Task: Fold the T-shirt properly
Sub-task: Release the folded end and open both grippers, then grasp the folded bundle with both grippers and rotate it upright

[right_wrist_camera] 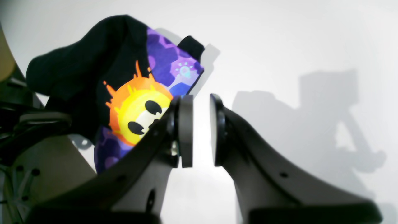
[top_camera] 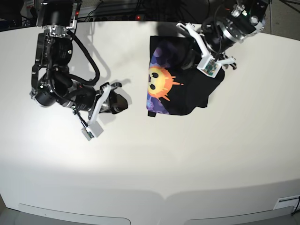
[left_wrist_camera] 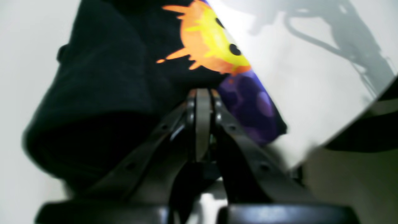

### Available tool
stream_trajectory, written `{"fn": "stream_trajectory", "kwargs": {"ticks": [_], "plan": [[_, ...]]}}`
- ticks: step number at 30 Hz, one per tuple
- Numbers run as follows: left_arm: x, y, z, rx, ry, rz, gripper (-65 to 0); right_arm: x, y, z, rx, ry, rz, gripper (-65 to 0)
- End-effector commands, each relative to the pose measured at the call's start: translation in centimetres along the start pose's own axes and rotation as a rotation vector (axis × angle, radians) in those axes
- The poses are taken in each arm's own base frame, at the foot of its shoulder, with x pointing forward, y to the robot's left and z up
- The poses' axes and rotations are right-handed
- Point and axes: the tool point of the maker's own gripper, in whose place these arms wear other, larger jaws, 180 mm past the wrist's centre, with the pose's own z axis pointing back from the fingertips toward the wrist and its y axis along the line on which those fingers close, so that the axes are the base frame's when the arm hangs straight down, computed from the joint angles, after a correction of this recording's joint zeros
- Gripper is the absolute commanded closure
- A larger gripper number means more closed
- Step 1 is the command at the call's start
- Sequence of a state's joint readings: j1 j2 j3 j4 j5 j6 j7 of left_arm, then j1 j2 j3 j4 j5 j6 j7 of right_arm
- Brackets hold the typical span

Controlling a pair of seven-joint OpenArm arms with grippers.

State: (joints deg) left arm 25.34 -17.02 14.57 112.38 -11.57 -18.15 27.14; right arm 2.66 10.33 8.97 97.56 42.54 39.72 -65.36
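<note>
Black cloth T-shirt (top_camera: 180, 84) with orange sun-face print, bunched near worktop's far edge. Left gripper (left_wrist_camera: 202, 99) pinched tight on its cloth. Right gripper (right_wrist_camera: 200, 130) slightly parted, empty, well apart. Advice: lay fold flat, align edges before release.

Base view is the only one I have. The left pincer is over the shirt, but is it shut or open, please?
Observer: Shut. In the left wrist view the left pincer has its pads pressed together at the edge of the shirt; whether cloth is pinched I cannot tell.
Operator: And the right pincer?
Observer: The right pincer is open, a clear gap between the pads, nothing in it.
Operator: Does it touch the shirt?
Observer: No. In the right wrist view bare table shows through the gap, and the shirt lies beyond the pads.
</note>
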Motion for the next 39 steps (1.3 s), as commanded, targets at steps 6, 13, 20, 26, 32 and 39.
{"fn": "stream_trajectory", "kwargs": {"ticks": [6,13,20,26,32,39], "plan": [[0.1,3.5,-2.0,0.100,0.011,-0.048,0.0,1.7,0.3,0.4,0.012,-0.053,0.024,-8.4],[2.2,9.7,-4.1,0.271,0.009,-0.094,0.0,1.6,0.3,0.4,0.012,-0.049,0.024,-8.4],[4.6,15.9,-4.7,0.482,0.020,-0.134,0.0,1.2,0.3,0.4,0.012,-0.032,0.022,-8.4],[5.6,19.2,-4.7,0.590,0.038,-0.099,0.0,0.9,0.6,0.4,0.027,-0.032,0.012,-8.4],[4.1,18.3,-3.9,0.561,0.082,0.039,0.0,2.6,2.0,0.4,0.100,-0.123,-0.013,-4.4],[0.3,12.7,-1.1,0.423,0.086,0.113,0.0,3.7,3.2,-1.4,0.080,-0.165,0.073,0.0]]}}
